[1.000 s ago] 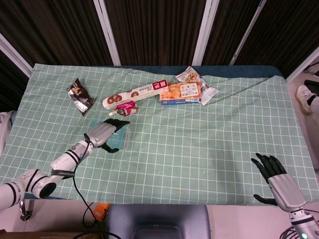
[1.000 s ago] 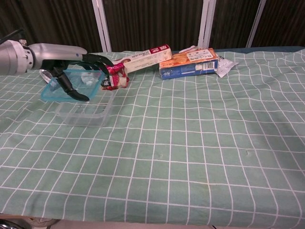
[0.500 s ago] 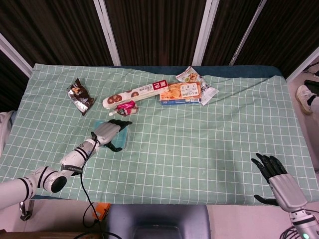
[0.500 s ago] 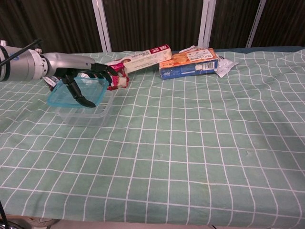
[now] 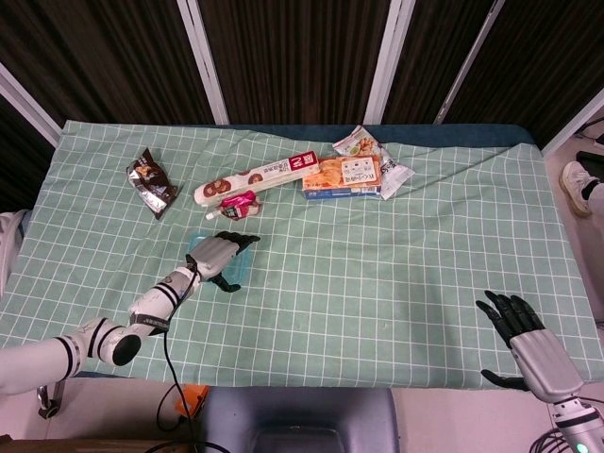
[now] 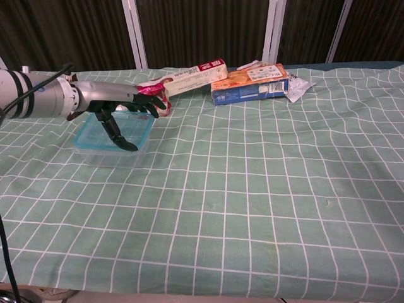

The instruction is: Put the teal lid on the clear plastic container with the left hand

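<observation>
The teal lid (image 6: 142, 129) lies flat over the clear plastic container (image 6: 111, 157) at the left of the green checked cloth. My left hand (image 6: 121, 112) still holds the lid, fingers stretched over its far edge and thumb reaching down across its top. In the head view the left hand (image 5: 218, 253) covers most of the lid (image 5: 236, 270), and the container is hidden beneath it. My right hand (image 5: 522, 342) hovers open at the front right corner of the table, fingers spread, holding nothing. It does not show in the chest view.
A pink packet (image 6: 156, 99) lies just behind the container, touching my fingertips' side. Behind it sit a long white box (image 6: 193, 74), an orange and blue box (image 6: 250, 83) and white sachets (image 5: 394, 176). A dark snack bag (image 5: 151, 183) lies far left.
My left hand carried the tilted lid rightward and down. It now lies level on the container instead of hanging above its left side. The right hand stayed still.
</observation>
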### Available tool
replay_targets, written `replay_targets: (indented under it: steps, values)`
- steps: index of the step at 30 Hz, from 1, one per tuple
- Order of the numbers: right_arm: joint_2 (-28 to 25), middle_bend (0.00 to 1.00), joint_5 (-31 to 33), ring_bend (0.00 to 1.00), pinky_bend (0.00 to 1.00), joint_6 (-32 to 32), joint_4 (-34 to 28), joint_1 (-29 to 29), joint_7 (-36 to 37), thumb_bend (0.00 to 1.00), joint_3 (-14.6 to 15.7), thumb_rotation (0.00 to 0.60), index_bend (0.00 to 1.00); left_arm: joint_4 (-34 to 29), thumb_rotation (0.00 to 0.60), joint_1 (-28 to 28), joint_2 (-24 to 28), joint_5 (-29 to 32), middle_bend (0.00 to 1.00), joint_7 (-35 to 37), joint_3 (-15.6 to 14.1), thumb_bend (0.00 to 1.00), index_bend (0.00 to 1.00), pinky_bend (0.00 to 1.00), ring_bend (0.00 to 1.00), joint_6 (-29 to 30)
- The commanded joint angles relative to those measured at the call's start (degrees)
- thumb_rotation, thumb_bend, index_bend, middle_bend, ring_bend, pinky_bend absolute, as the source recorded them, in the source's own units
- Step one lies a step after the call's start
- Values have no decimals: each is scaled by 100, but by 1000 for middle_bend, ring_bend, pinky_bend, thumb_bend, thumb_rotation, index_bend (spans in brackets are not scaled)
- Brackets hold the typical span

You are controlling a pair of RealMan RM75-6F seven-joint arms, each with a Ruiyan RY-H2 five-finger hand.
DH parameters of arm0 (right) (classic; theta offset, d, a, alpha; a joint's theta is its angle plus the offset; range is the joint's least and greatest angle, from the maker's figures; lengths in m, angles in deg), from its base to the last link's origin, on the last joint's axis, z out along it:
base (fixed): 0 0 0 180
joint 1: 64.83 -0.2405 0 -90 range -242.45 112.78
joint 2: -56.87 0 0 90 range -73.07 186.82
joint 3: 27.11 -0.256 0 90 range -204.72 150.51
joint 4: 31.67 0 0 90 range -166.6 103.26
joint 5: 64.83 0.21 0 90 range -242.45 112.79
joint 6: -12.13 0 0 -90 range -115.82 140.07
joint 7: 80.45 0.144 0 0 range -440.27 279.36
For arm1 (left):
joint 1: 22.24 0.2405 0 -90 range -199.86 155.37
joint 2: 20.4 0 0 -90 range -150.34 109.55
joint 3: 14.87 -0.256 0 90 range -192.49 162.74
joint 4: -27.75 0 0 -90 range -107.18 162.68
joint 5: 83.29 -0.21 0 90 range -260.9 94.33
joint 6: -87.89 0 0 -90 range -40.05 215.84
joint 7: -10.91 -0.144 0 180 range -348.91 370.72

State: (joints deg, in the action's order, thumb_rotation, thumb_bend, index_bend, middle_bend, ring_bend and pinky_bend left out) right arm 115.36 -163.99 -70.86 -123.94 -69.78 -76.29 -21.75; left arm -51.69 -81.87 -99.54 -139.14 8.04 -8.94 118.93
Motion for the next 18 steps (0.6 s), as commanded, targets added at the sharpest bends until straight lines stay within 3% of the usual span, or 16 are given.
replay_targets:
  steps: [1, 18]
  values:
    - [-9, 63, -11, 0, 0, -14, 7, 0, 23, 186, 4, 600, 0, 51, 600, -31, -43, 100, 635, -82, -24, 317, 0, 592, 576, 6]
    - [-19, 63, -40, 0, 0, -54, 22, 3, 69, 186, 17, 600, 0, 70, 600, -193, -25, 844, 635, -520, -220, 319, 0, 599, 576, -53]
